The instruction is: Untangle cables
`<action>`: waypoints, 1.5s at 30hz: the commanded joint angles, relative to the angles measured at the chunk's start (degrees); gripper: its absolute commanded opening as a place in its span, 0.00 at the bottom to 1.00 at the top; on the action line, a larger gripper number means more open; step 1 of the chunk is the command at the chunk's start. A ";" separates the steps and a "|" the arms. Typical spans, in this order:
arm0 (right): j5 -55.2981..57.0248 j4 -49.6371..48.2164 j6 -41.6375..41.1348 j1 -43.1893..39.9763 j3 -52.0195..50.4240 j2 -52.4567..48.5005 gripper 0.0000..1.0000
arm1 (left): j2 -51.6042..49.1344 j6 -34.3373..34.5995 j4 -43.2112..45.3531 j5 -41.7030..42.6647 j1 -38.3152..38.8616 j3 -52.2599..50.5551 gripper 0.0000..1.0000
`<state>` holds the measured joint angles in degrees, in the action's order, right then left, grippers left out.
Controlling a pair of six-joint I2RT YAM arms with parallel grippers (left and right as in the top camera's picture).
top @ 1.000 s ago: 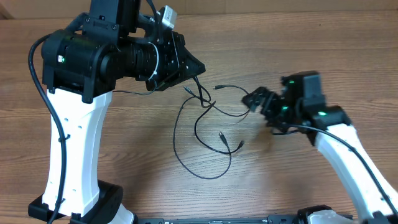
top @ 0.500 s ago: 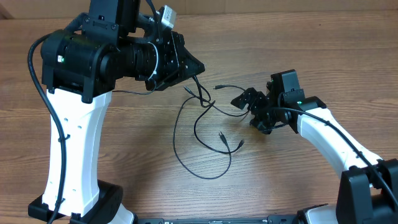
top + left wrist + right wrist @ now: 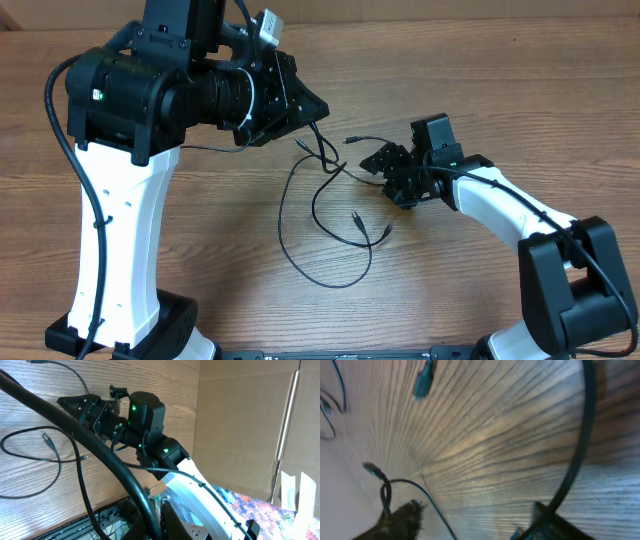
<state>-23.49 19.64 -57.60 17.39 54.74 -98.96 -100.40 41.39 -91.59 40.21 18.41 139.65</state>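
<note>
Thin black cables (image 3: 281, 225) lie looped on the wooden table, with loose plugs (image 3: 356, 216) near the middle. My left gripper (image 3: 316, 110) hangs above the tangle, shut on a cable that drops to the crossing strands (image 3: 330, 165). In the left wrist view a black cable (image 3: 100, 447) slants across the foreground. My right gripper (image 3: 388, 175) sits low at the tangle's right side, its jaws apart astride a strand. In the right wrist view the fingers (image 3: 402, 520) stand apart; a cable (image 3: 580, 435) runs along the right one, and a thinner one (image 3: 420, 490) passes the left.
The left arm's white column and base (image 3: 120, 250) fill the table's left side. A cardboard wall (image 3: 240, 425) rises beyond the table edge. Another plug (image 3: 350, 140) lies just above the right gripper. Bare wood stretches along the front and far right.
The right arm has slid left across the table up to the tangle, and its jaws have narrowed. The left arm and its held cable have not moved.
</note>
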 commanded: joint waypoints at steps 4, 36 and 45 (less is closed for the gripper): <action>0.96 -1.66 -0.94 0.24 0.76 -0.13 0.50 | 0.28 0.33 0.13 0.26 0.48 0.70 0.04; -26.60 -28.94 -16.61 -5.77 6.75 -0.02 0.04 | 0.28 0.46 -1.31 1.84 2.47 0.68 0.04; -24.06 -29.94 -16.55 -4.35 6.75 -0.07 0.04 | 0.28 -4.15 4.74 13.40 8.94 0.68 0.04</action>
<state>-46.26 -9.82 -73.32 11.70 60.55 -98.96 -100.40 39.77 -89.34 48.47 25.30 139.65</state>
